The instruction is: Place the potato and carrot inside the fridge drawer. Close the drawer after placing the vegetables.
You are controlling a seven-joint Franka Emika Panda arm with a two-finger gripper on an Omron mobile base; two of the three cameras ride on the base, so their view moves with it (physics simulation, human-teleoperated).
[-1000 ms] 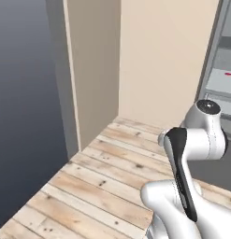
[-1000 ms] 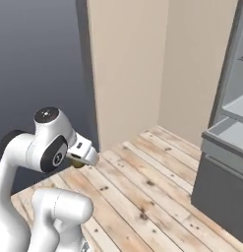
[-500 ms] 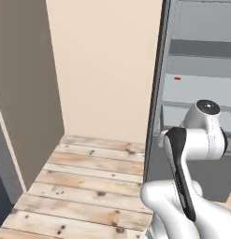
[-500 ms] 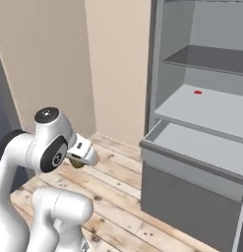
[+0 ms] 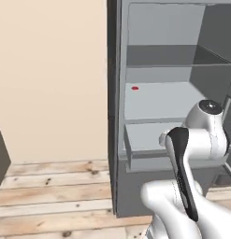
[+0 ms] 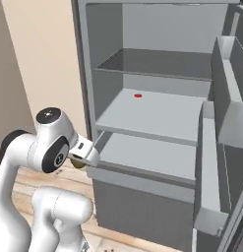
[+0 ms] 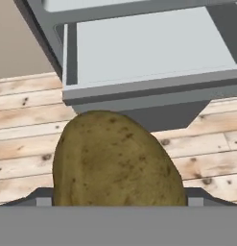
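My pincer (image 7: 120, 204) is clamped on one potato (image 7: 117, 161), my jaws set wide around its sides (it hides most of the fingers). In the right base view the potato (image 6: 78, 161) peeks out beneath my wrist, just outside the drawer's near left corner. One drawer (image 7: 148, 89) stands pulled out ahead of me over the plank floor (image 7: 24, 120), its tray bare. Above it, one carrot (image 6: 137, 95) lies on the shelf (image 6: 157, 115) of the fridge (image 5: 112, 93). Two door bins (image 6: 226, 88) hang at right.
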